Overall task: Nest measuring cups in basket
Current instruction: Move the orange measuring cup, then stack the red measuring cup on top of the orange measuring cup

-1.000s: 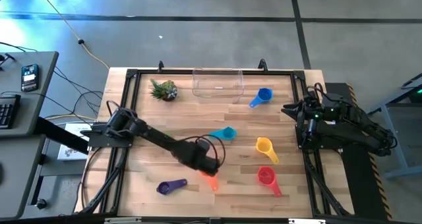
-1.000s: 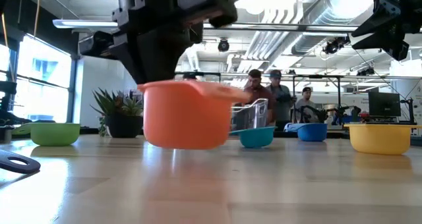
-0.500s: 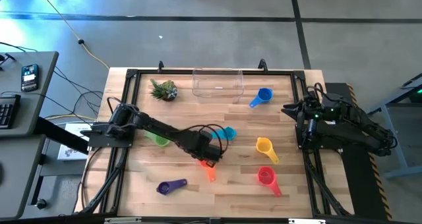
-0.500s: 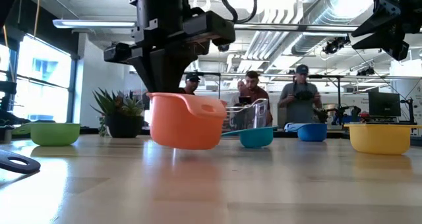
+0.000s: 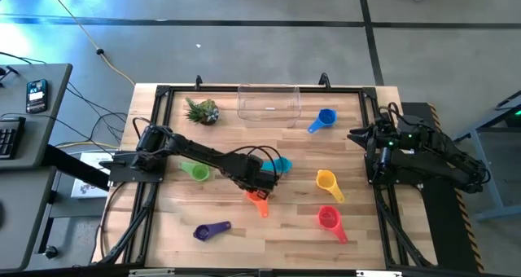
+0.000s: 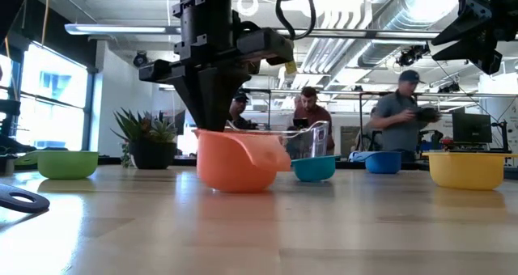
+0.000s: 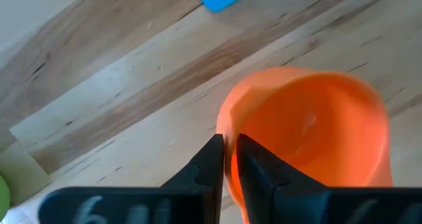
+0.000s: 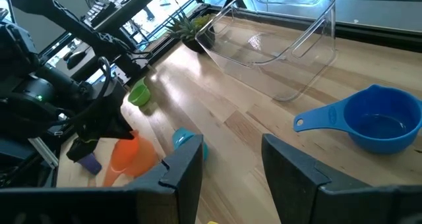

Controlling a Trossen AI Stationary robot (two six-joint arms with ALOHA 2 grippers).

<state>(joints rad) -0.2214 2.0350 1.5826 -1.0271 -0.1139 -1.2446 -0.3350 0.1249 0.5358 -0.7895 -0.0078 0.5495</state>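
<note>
Orange cup (image 6: 239, 159) near mid-desk (image 5: 285, 228), wall pinched between left pincer (image 7: 227, 159) fingers, plain only in left wrist view. Beside teal-blue cup (image 5: 280, 164). Clear basket (image 5: 269, 103) at far edge. Right pincer (image 8: 231, 159) parted, empty, at right edge.

orange cup (image 6: 236, 158), clear basket (image 5: 269, 103) (see-through), green plant (image 5: 202, 111)

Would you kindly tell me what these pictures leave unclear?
- Orange plastic measuring cup: high view, bowl hidden under the left pincer.
- Teal-blue plastic scoop: high view, partly covered by that arm.
- Purple plastic scoop: low view, bowl cut off by the left edge.
- Clear plastic basket: low view, part-hidden behind the orange cup.
</note>
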